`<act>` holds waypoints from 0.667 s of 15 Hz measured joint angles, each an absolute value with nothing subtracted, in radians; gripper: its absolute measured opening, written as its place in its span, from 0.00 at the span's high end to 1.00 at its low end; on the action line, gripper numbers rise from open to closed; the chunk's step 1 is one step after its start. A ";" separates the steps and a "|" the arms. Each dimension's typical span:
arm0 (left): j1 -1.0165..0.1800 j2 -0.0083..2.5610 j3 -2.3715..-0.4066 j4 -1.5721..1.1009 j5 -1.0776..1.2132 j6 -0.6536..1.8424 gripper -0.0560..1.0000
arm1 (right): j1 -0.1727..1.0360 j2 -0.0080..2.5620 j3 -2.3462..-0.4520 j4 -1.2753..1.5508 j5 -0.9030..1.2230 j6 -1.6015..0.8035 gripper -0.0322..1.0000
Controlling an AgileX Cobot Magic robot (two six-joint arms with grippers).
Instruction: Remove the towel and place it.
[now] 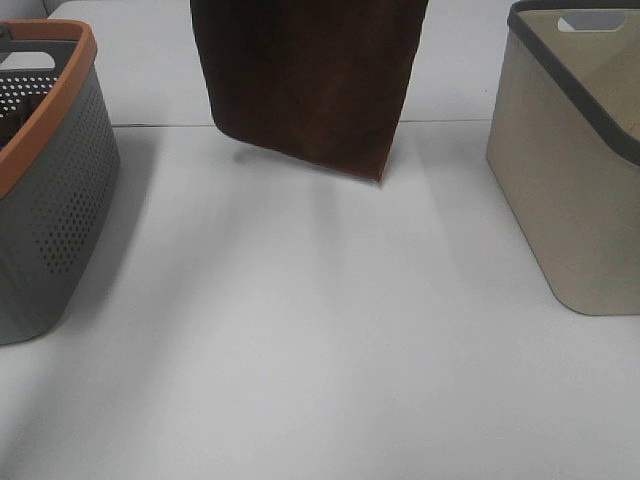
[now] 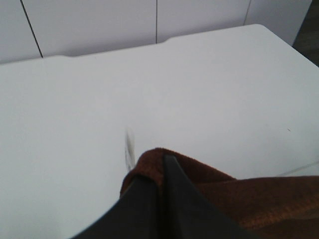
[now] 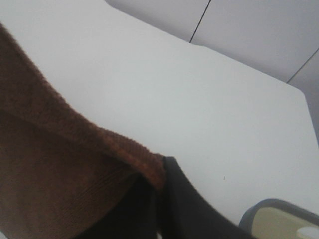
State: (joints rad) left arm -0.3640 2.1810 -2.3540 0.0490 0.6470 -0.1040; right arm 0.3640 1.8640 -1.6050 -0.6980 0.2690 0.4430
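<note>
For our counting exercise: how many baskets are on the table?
2. A grey perforated basket stands at the left edge, a beige basket at the right; more may sit outside view.

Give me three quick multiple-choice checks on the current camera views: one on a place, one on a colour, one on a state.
1. Where is the towel?
A. Inside a basket.
B. Hanging over the table, between the grey basket and the beige basket.
C. Lying flat on the table.

2. What colour is the rim of the grey basket?
A. Orange.
B. Blue.
C. White.

3. How is the left gripper?
A. Open, clear of the cloth.
B. Shut on nothing.
C. Shut on the towel.

Answers:
1 B: the towel hangs down between the baskets with its lower corner free.
2 A: an orange band tops the perforated grey wall.
3 C: the left wrist view shows brown cloth pinched between closed fingers.
</note>
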 joint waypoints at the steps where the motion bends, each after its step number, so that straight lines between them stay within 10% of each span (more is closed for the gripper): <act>1: -0.364 2.206 -2.354 0.090 0.578 -0.104 0.95 | 0.349 1.907 -1.668 -0.705 0.267 0.443 0.97; 10: -0.369 2.316 -2.352 0.124 0.842 -0.131 0.95 | 0.330 2.036 -1.785 -0.488 0.495 0.357 0.97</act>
